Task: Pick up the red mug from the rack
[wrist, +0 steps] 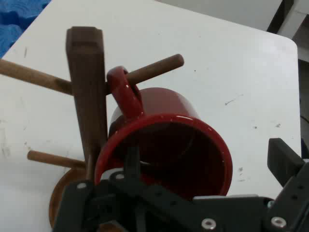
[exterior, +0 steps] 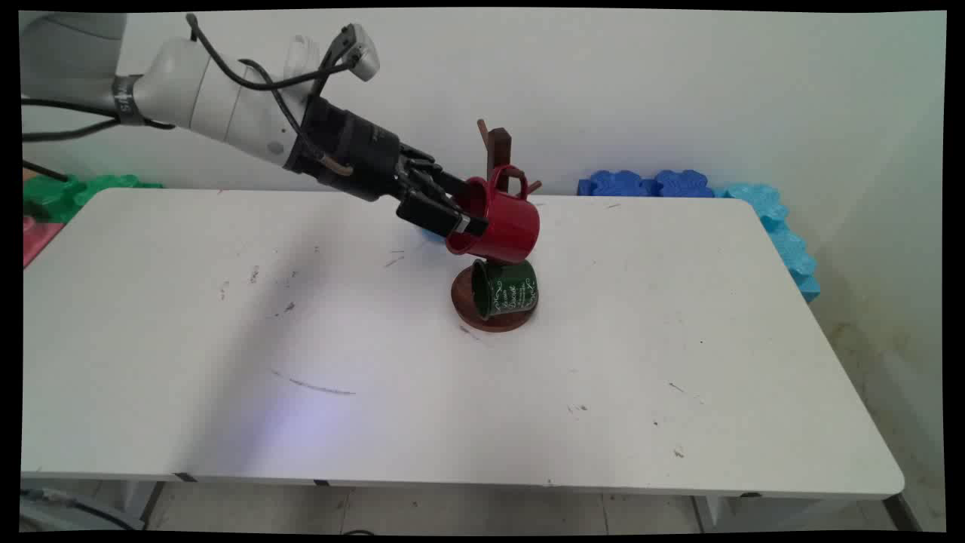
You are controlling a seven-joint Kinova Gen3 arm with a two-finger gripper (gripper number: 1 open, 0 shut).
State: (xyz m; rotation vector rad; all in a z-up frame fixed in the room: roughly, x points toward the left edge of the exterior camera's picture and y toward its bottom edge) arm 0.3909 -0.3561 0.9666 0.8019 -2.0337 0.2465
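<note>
Red mug (exterior: 503, 223): handle over wooden rack (wrist: 88, 92) peg.
Gripper (exterior: 461, 217): open at mug rim.
Risk: gripper knocks the handle off the peg; mug drops onto green mug (exterior: 505, 288).

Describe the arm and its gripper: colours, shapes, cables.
The arm is white with rounded links and a grey band near its joint. Loose black cables loop along it. The wrist section is black and cylindrical, ending in a black two-finger gripper with jointed linkage and silver screws.

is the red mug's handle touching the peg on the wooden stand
Touching. The hand view shows the red mug's handle looped over a peg of the wooden stand, resting against it.
</note>
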